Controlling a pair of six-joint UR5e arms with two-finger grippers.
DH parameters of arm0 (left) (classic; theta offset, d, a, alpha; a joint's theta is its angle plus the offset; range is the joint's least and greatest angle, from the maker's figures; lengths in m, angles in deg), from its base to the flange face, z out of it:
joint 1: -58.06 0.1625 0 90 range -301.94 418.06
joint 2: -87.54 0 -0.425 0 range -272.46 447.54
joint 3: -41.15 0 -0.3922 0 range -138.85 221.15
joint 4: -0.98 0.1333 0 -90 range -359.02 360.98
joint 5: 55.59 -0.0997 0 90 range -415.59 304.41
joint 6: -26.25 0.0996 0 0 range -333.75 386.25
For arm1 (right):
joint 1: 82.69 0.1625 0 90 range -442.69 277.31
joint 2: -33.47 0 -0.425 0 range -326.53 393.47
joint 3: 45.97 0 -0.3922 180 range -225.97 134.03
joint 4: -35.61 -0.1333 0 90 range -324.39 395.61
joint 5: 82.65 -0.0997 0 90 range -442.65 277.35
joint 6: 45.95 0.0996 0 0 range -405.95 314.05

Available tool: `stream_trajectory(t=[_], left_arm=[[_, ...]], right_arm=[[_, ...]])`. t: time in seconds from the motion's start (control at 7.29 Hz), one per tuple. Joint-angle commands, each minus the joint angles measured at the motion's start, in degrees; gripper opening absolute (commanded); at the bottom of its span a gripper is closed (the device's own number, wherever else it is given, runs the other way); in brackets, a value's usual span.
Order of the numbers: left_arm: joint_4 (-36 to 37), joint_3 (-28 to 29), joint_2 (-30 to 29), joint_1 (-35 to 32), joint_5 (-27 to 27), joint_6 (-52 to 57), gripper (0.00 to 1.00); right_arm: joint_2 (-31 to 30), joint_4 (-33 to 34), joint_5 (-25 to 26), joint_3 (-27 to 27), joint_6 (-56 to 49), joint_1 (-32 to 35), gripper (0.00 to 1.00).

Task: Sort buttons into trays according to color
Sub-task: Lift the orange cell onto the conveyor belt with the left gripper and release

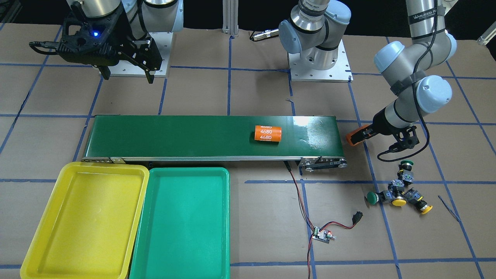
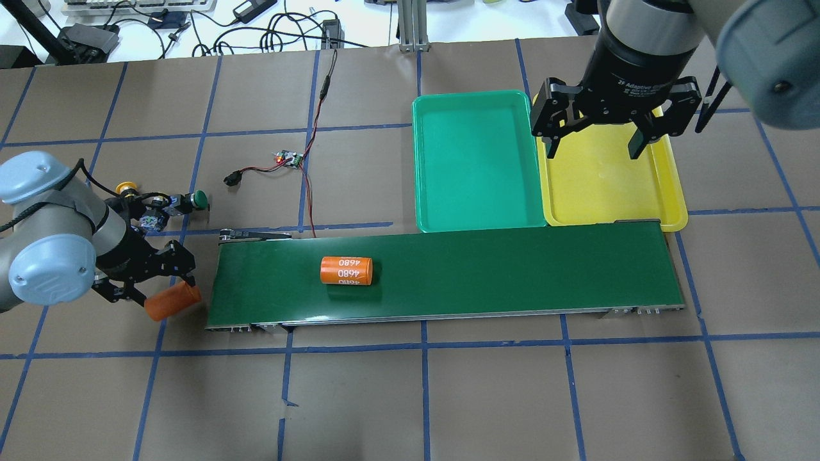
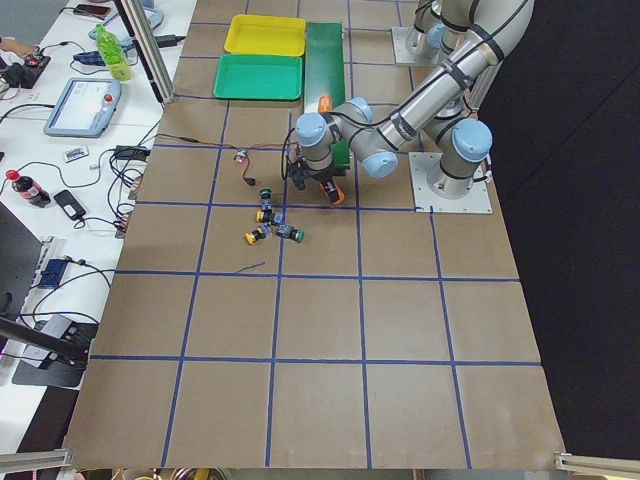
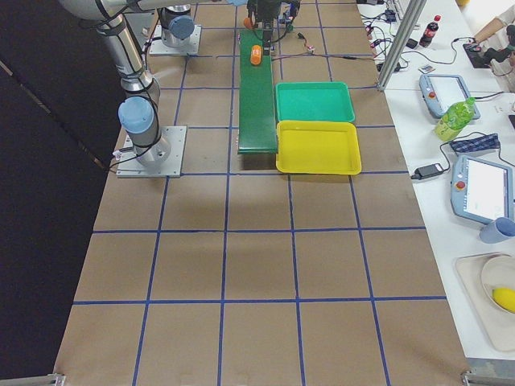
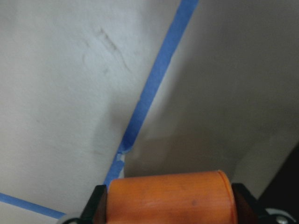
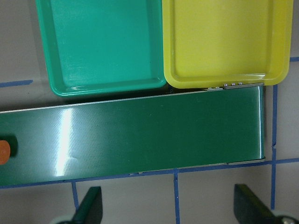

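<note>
Seemingly nothing is sorted: trays (image 1: 182, 224) empty, buttons (image 1: 399, 190) clustered by the desk's left end; left gripper (image 2: 178, 292) clamps an orange cylinder (image 5: 170, 196), right gripper (image 2: 592, 148) wide open.

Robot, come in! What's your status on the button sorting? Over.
Left tool shut on orange can. Right tool open, up high. Four buttons bunched on table, yellow tray and green tray empty. Second can on belt.

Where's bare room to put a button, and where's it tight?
Free: yellow tray and green tray, both empty; belt bare from the trays to the cylinder. Tight: buttons bunched beside the left gripper, which holds a second cylinder; board with wires nearby.
</note>
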Motion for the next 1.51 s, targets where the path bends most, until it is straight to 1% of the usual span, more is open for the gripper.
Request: stream_trajectory(t=[0.0, 0.14, 0.27, 0.55, 0.82, 0.96, 1.1, 1.23, 1.37], left_arm=[[-1.95, 4.33, 2.68, -0.9, -0.45, 1.08, 0.0], [-2.05, 6.61, 3.21, -1.78, -0.1, 4.14, 0.0], [-3.27, 8.28, 4.0, -4.57, -0.1, 7.65, 0.0], [-3.19, 8.3, 4.62, -12.64, 0.08, 7.51, 0.0], [-2.57, 7.42, 3.22, -16.36, 0.34, 4.45, 0.0], [-3.71, 6.38, 4.0, -17.86, 0.87, 0.17, 0.13], [-3.72, 4.19, 4.27, -20.22, 1.65, -0.75, 0.13], [-3.37, 2.78, 4.79, -21.46, 1.4, -0.84, 0.47], [-3.28, 3.03, 4.71, -21.56, 1.4, -0.76, 0.99]], right_arm=[[0.0, 0.0, 0.0, 0.0, 0.0, 0.0, 1.0], [0.0, 0.0, 0.0, 0.0, 0.0, 0.0, 1.0], [0.09, 0.0, 0.0, 0.0, 0.0, 0.0, 1.0], [0.09, 0.0, 0.0, 0.0, 0.0, 0.0, 1.0], [0.0, 0.0, 0.0, 0.0, 0.0, 0.0, 1.0], [0.0, 0.0, 0.0, 0.0, 0.0, 0.0, 1.0], [0.0, 0.0, 0.0, 0.0, 0.0, 0.0, 1.0], [0.0, 0.0, 0.0, 0.0, 0.0, 0.0, 1.0], [0.0, 0.0, 0.0, 0.0, 0.0, 0.0, 1.0]])
